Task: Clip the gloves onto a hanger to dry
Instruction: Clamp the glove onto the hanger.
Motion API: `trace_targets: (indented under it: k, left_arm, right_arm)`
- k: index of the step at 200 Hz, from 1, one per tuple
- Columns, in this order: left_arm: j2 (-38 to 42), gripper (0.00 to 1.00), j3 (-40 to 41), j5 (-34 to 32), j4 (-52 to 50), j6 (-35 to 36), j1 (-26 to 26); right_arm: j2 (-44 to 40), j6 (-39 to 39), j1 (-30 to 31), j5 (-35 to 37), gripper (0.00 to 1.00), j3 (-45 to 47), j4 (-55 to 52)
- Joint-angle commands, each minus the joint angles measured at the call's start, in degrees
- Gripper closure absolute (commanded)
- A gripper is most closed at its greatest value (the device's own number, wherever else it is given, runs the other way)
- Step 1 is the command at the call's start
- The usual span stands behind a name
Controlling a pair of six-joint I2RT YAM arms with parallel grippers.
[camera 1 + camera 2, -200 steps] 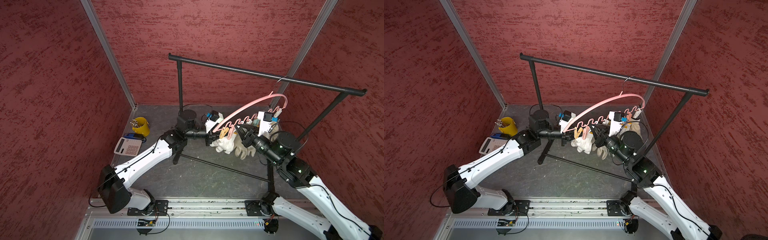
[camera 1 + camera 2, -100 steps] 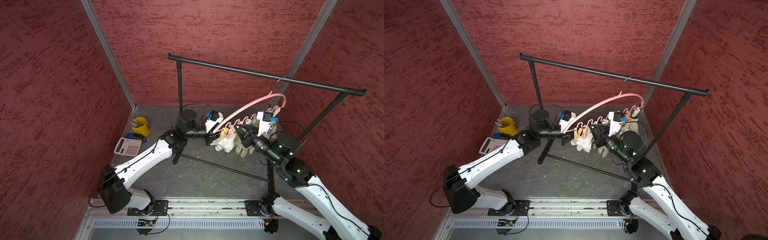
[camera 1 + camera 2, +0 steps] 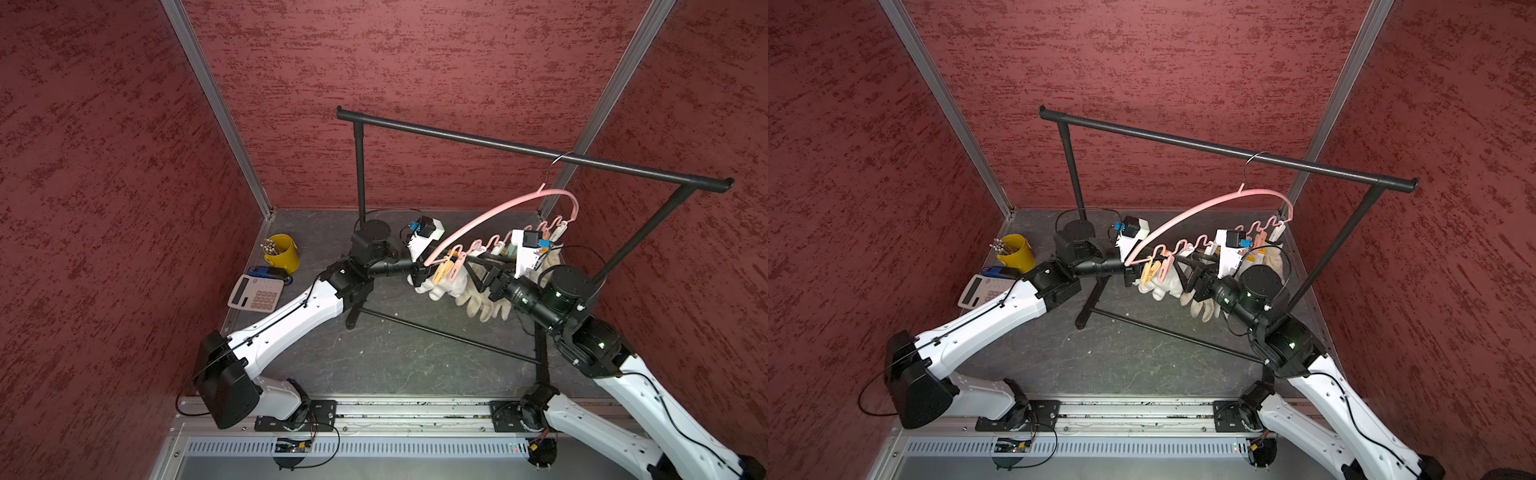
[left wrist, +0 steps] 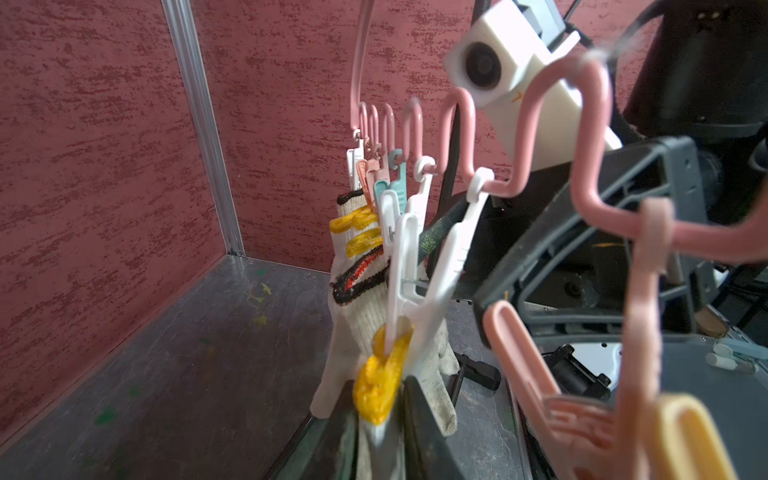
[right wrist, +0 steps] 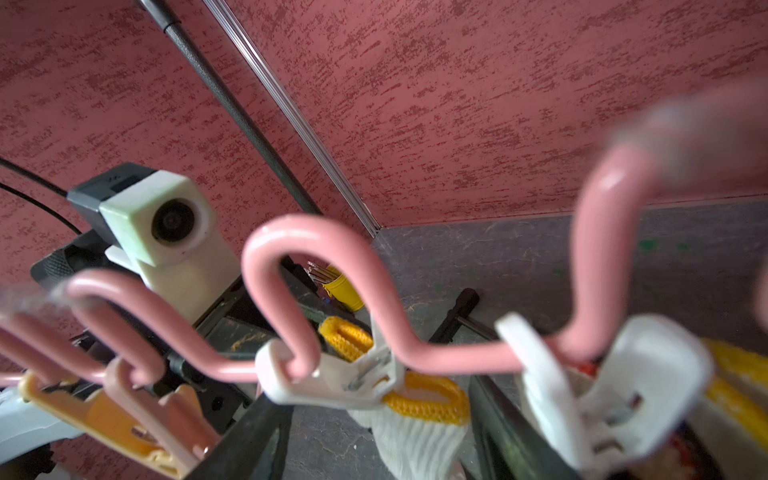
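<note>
Dark grey counter (image 3: 395,353) carried a black garment rack (image 3: 515,146), red walls all round. The pink hanger (image 3: 498,208) hung by its metal hook (image 3: 559,160) from the rack's top rail, tilted, low end toward the left arm. The gloves (image 3: 482,303) hung in a bunch under the hanger's wavy bar, clipped at yellow and red-black cuffs, fingers down and clear of the counter. Both arms met at the hanger from opposite sides. Right claw (image 5: 374,419) stood wide, its fingers (image 5: 257,432) apart on either side of a white clothespin (image 5: 332,384) that bit a yellow glove cuff; nothing was gripped. Left claw (image 4: 378,419) was narrow, with that glove's fabric between its fingers (image 4: 419,432) just below the pin; couldn't tell if it pinched or only flanked it. A yellow cup (image 3: 283,257) of sticks and a calculator (image 3: 255,293) sat near the left wall, well apart from the gloves.
</note>
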State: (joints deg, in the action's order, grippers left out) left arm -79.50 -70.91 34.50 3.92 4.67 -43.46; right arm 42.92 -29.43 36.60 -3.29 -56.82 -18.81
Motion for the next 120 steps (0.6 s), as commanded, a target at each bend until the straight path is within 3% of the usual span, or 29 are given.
trace_targets:
  k: [1, 35, 86, 99, 106, 120]
  left_arm:
    - [2.27, 0.70, 2.26, -3.74, 2.84, -1.60, 0.38]
    - [5.18, 0.67, 6.92, -7.61, 4.42, -4.78, 2.18]
    - [14.10, 0.65, 15.84, -16.46, 3.77, -6.64, 4.87]
    - [16.66, 0.65, 18.26, -18.27, 3.80, -7.61, 6.17]
    - [18.02, 0.65, 19.71, -19.11, 3.81, -8.23, 6.90]
    - [20.44, 0.65, 22.10, -20.46, 3.50, -9.17, 8.30]
  right_arm:
    - [-2.07, -0.88, -0.04, -3.10, 0.30, -0.54, -3.42]
    - [-6.02, -3.79, 0.01, -10.72, 0.27, 2.38, -8.29]
    - [-16.05, -16.50, 0.01, -13.87, 0.26, 13.84, -13.19]
    - [-18.16, -20.38, -0.01, -13.64, 0.16, 17.33, -14.83]
    - [-19.32, -22.37, 0.01, -13.74, 0.02, 19.50, -14.82]
    - [-21.51, -25.10, -0.04, -14.35, 0.01, 23.36, -13.59]
